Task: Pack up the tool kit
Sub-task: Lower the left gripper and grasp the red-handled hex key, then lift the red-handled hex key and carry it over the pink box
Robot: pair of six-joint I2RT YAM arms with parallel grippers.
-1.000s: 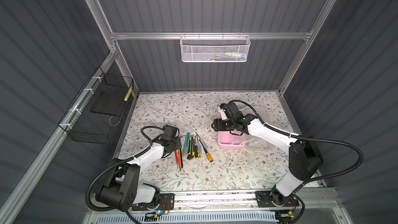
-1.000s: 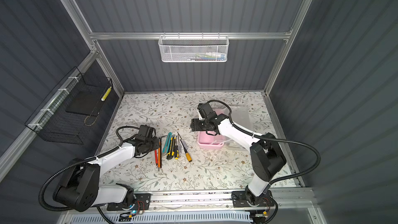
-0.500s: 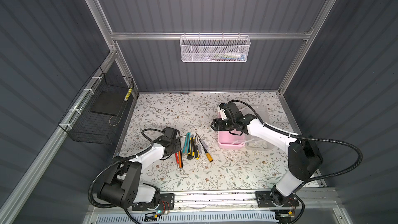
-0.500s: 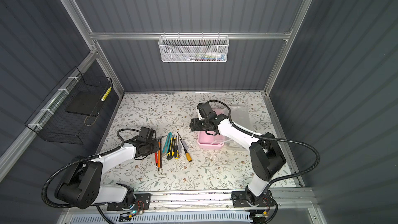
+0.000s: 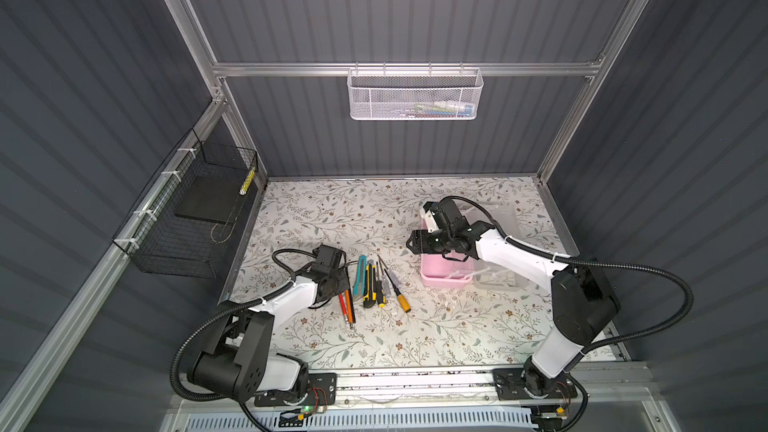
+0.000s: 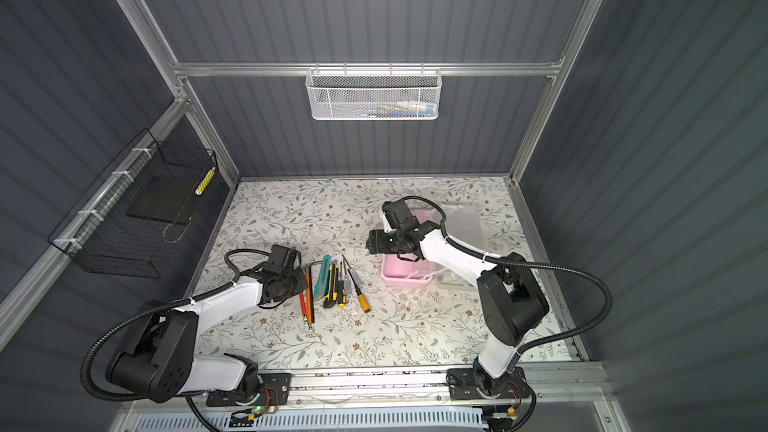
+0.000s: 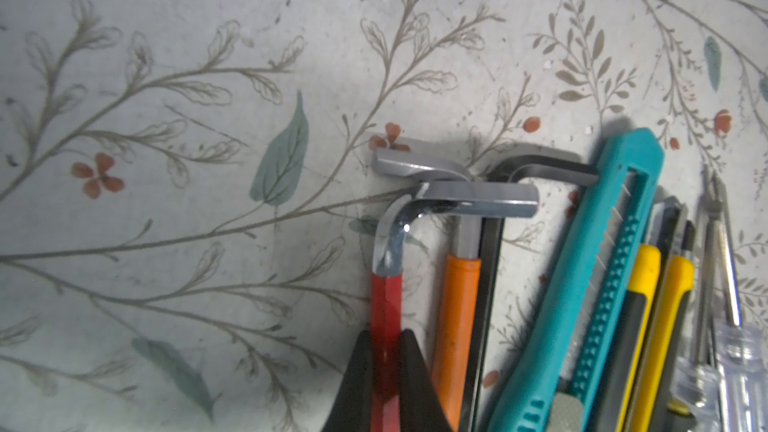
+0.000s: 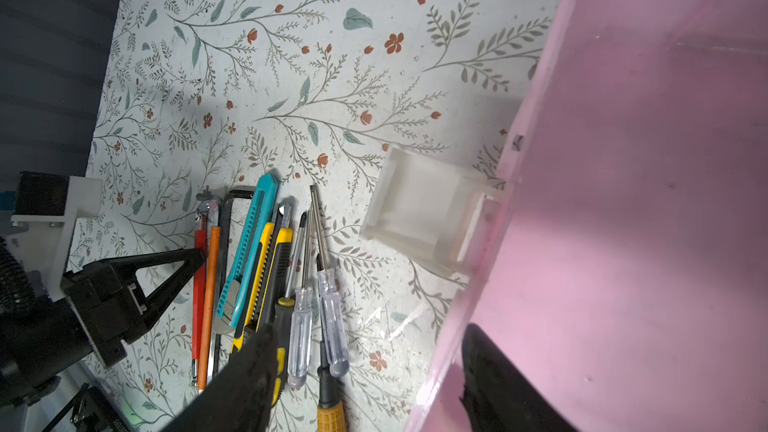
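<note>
Knives (image 8: 248,243) — three; screwdrivers (image 8: 300,326) four (two clear-handled); hex keys (image 7: 457,305) three.

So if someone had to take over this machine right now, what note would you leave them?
Left gripper: shut on the red hex key, which lies on the table.
Right gripper: open, straddling a wall of the pink box.
The box is open, clear lid beside it; no tool shows inside.
Beside the red key, in a row: orange hex key, black hex key, teal knife, two yellow knives, screwdrivers.
Done: box opened. Left: put every tool in, close the lid.
</note>
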